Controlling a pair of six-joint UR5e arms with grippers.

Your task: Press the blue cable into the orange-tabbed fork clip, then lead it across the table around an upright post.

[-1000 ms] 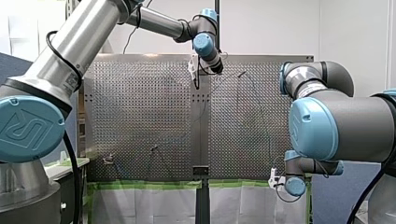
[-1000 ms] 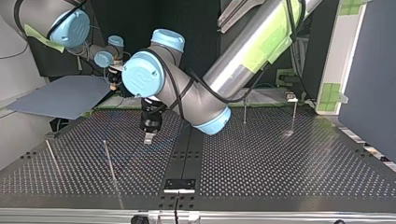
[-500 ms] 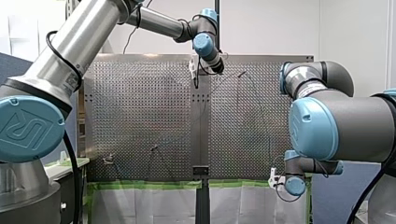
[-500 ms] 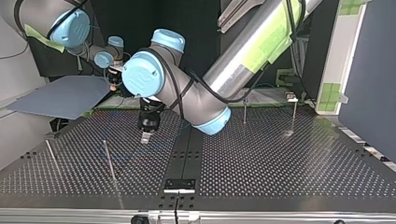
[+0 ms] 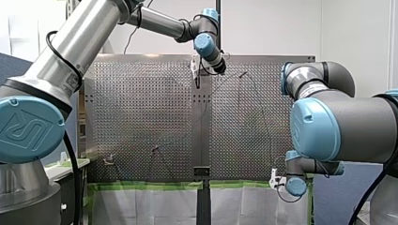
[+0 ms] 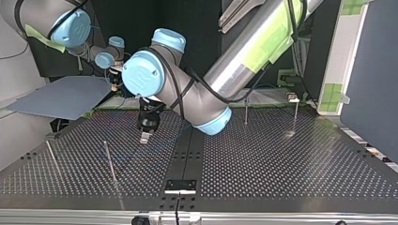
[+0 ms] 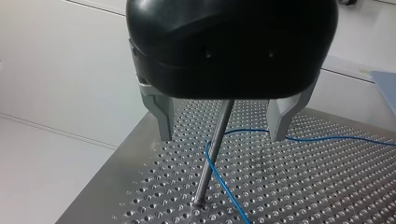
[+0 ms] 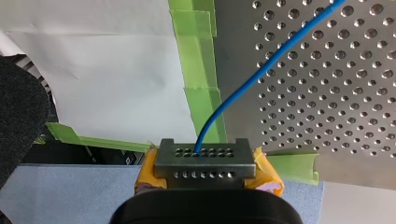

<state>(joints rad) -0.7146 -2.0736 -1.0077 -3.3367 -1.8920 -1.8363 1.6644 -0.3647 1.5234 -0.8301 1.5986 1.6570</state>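
Two arms share one perforated table (image 5: pixel 141 117). In the front view the left gripper (image 5: pixel 196 70) hangs at the table's 12 o'clock edge. The right gripper (image 5: pixel 277 180) sits just off its 5 o'clock corner.

Left gripper: the fingers (image 7: pixel 164 123) are spread and hold nothing. The upright post (image 7: pixel 210 158) stands ahead of the gripper and shows between them.

Right gripper: the fingers are clenched on the blue cable (image 8: pixel 261 70), which runs ahead from them over the table. At the far end the cable bends close beside the post well above its base. Contact cannot be confirmed.

Probable faults:
- The bend is unrestrained. Slack or a pull from the right gripper could let the cable ride up and slip off the post.
- A descent off centre could drive a finger into the post.

Markings: one embossed logo shows on the blue joint cap (image 5: pixel 26 129), at 8 o'clock in the front view. No other writing is legible.
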